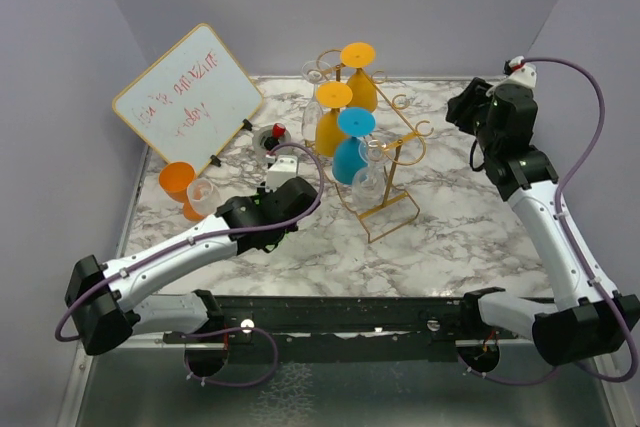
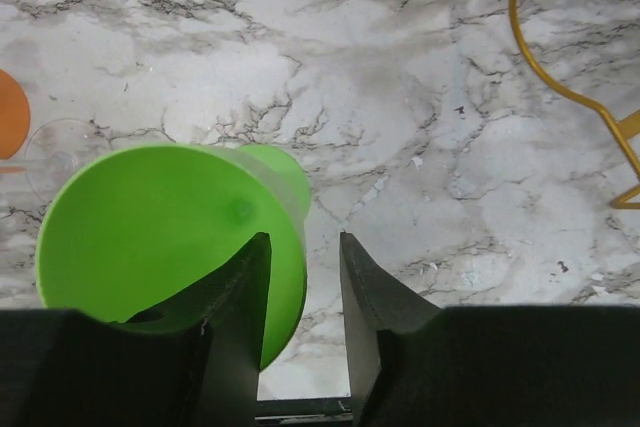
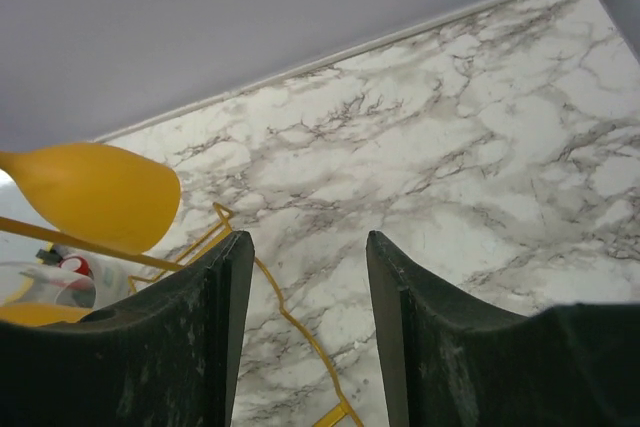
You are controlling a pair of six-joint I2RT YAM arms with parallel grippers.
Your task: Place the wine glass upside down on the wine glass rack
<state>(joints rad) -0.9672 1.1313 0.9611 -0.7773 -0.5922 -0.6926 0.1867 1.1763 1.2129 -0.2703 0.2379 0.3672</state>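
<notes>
The gold wire wine glass rack point(image 1: 392, 169) stands mid-table with orange-yellow point(image 1: 357, 75), blue point(image 1: 350, 147) and clear glasses hanging upside down on it. A green wine glass point(image 2: 165, 232) shows only in the left wrist view, mouth toward the camera, on the marble under my left finger point(image 2: 235, 297). My left gripper point(image 2: 303, 242) is open with marble and the green glass's rim showing in its narrow gap; the rest of the glass sits just left of it. In the top view my left wrist point(image 1: 268, 209) hides the glass. My right gripper point(image 3: 308, 237) is open and empty, raised at the back right point(image 1: 465, 107).
A whiteboard point(image 1: 190, 97) leans at the back left. An orange cup point(image 1: 178, 185) and a clear glass point(image 1: 203, 197) stand left of my left wrist. A red-topped object point(image 1: 277, 133) sits behind it. The rack's base wire point(image 2: 560, 87) lies to my left gripper's right.
</notes>
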